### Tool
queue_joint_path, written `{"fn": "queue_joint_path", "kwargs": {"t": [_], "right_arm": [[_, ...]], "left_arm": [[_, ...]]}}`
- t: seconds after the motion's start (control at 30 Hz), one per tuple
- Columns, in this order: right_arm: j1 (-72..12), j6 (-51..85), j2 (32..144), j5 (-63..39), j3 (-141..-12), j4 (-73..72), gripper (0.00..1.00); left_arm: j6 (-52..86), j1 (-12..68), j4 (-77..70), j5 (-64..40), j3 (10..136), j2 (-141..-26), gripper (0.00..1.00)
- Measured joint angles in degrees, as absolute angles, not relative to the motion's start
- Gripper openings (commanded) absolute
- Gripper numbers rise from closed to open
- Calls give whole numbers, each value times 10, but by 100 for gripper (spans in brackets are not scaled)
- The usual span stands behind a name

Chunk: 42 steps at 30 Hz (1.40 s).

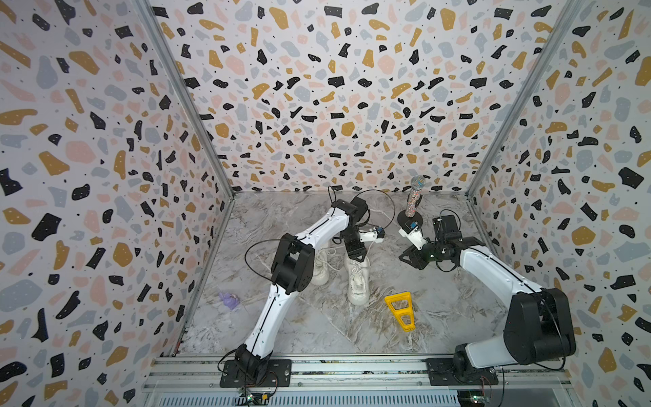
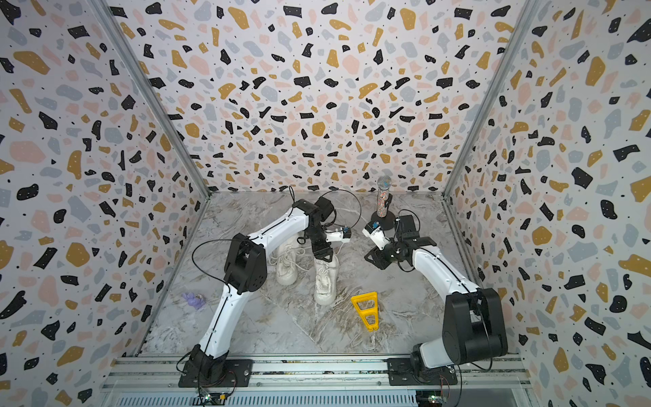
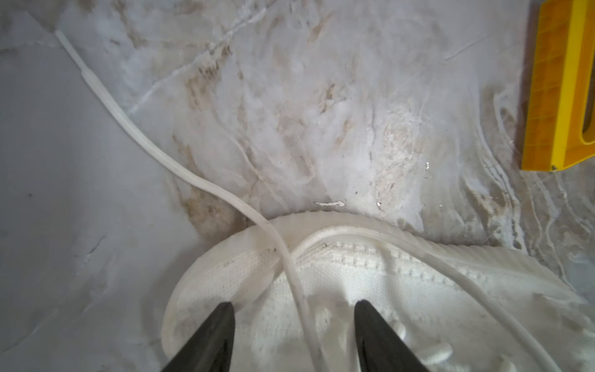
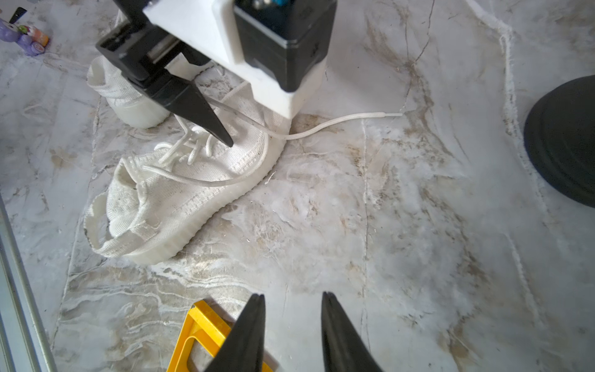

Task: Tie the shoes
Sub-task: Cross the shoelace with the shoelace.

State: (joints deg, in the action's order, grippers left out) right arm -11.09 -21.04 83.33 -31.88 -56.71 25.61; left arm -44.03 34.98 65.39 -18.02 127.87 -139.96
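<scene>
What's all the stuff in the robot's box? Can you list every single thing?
shoes: two, white, side by side mid-table
lace: one, white, trailing from a shoe across the table
wedge frame: one, yellow, lying beside the shoes
toy: one, purple, near the wall on the left arm's side
microphone: one, sparkly, upright on a black round base at the back
table: one, grey marble look
walls: three, speckled
arms: two, white and black
left claw: black, open over a shoe's toe, straddling the lace
right claw: black, open, empty, above bare table
</scene>
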Motion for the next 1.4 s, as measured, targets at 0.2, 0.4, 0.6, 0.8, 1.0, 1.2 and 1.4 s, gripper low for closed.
{"fn": "queue_joint_path", "kwargs": {"t": [0.2,0.4,0.6,0.8,1.0,1.2,1.4], "right_arm": [[-110,-210,835,-319,-567,256,34],[-109,-210,838,-319,-567,256,34],[-109,-210,844,-320,-567,256,34],[-109,-210,844,-322,-567,256,34],[-109,-210,844,-326,-567,257,34],[-109,-206,844,-351,-567,259,35],[-109,-205,844,-359,-567,260,34]], "left_arm": [[-455,349,663,-164,1314,-1413,36],[-459,349,667,-155,1333,-1423,22],[-458,349,669,-151,1340,-1438,6],[-445,346,670,-162,1340,-1434,0],[-422,341,671,-187,1323,-1402,0],[-404,338,671,-205,1290,-1346,0],[-414,337,666,-203,1283,-1343,7]]}}
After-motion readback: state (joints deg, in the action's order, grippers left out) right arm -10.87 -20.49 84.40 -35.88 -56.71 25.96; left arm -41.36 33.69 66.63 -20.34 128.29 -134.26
